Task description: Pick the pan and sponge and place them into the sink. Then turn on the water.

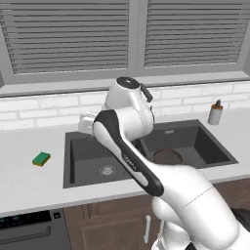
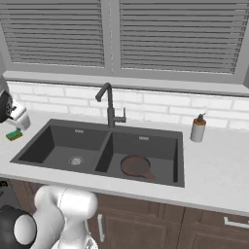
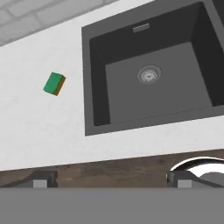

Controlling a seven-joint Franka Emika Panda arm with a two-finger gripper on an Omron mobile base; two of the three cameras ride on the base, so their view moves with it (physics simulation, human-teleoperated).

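The dark brown pan (image 1: 167, 156) (image 2: 136, 166) lies flat in the right basin of the dark grey sink (image 1: 78, 156) (image 2: 53, 141), handle toward the front right. The green and yellow sponge (image 1: 41, 158) (image 2: 14, 135) (image 3: 54, 83) rests on the white counter left of the sink. My gripper (image 3: 111, 180) hangs above the counter's front edge by the left basin (image 3: 98, 87), open, with nothing between its fingertips (image 3: 43, 179). The sponge is to its left and further back. No stream falls from the dark gooseneck faucet (image 2: 108, 104).
A soap dispenser (image 1: 215, 113) (image 2: 197, 129) stands on the counter right of the sink. A white tiled wall and a window with blinds run behind. Wooden cabinet fronts (image 2: 146, 223) sit below the counter, with a dark appliance (image 1: 29, 229) at the lower left.
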